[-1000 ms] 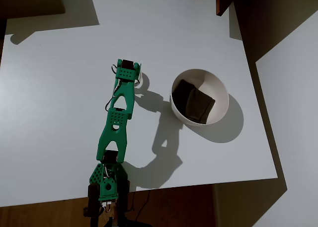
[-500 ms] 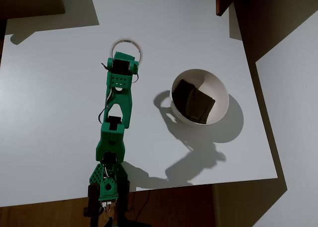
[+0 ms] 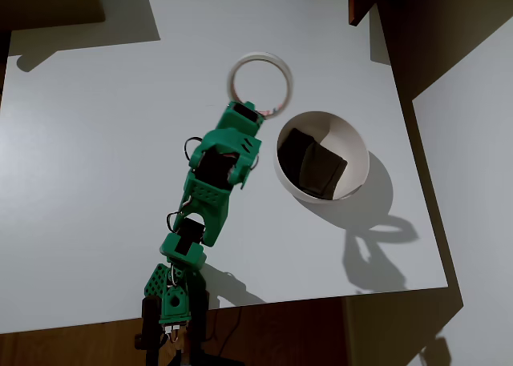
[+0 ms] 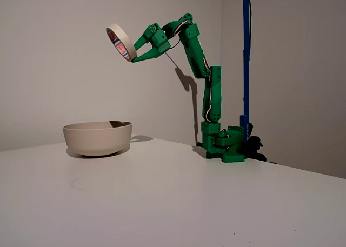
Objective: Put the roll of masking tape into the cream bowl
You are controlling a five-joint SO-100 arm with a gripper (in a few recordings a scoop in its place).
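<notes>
Since a moment ago the arm has swung the roll of masking tape (image 4: 121, 41) toward the cream bowl (image 4: 97, 138), high above the tabletop (image 4: 178, 204). The fingers (image 4: 141, 54) grip its rim. Lifting is done; centring over the bowl and release remain.

I read this as a plain indoor test setup: a bare white table (image 4: 162, 204), blank pale wall (image 4: 54, 58), and a blue pole (image 4: 246, 52) at upper right.
</notes>
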